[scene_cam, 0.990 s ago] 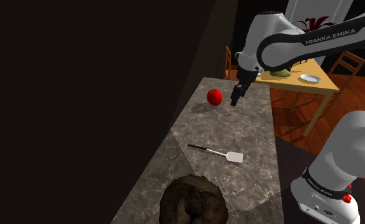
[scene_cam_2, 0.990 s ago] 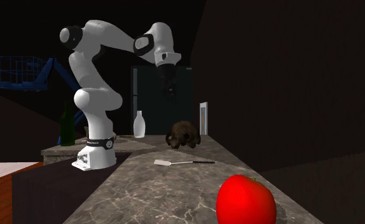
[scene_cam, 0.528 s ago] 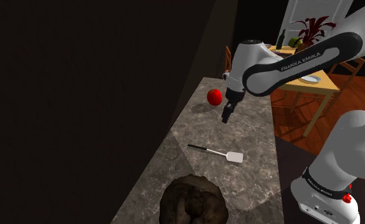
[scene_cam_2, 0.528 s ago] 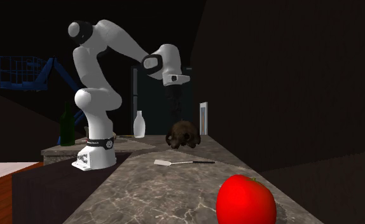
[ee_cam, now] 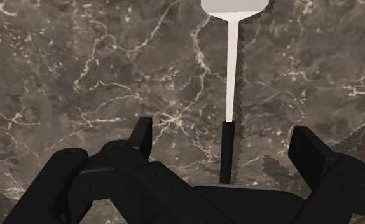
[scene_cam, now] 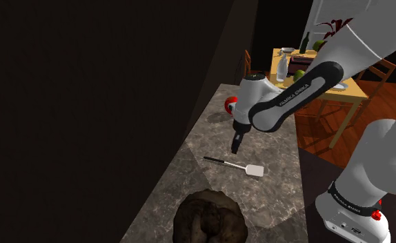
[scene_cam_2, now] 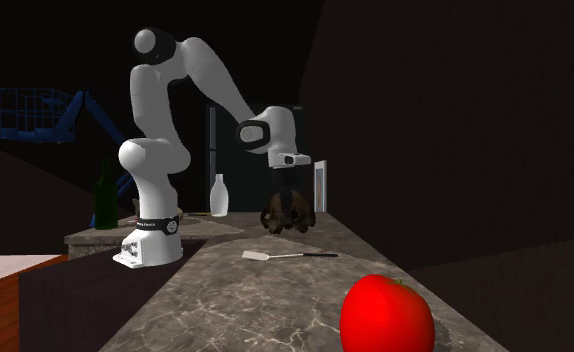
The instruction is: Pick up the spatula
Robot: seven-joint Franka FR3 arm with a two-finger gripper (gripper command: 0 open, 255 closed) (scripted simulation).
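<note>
Spatula lay flat on marbled tabletop. Gripper hovered above its dark handle, fingers spread, holding nothing. Probably light, stiff, thin; best pinched across handle.

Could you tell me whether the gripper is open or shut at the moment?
Open: in the wrist view the fingers of the gripper stand well apart, with the handle of the spatula between them, untouched.
</note>
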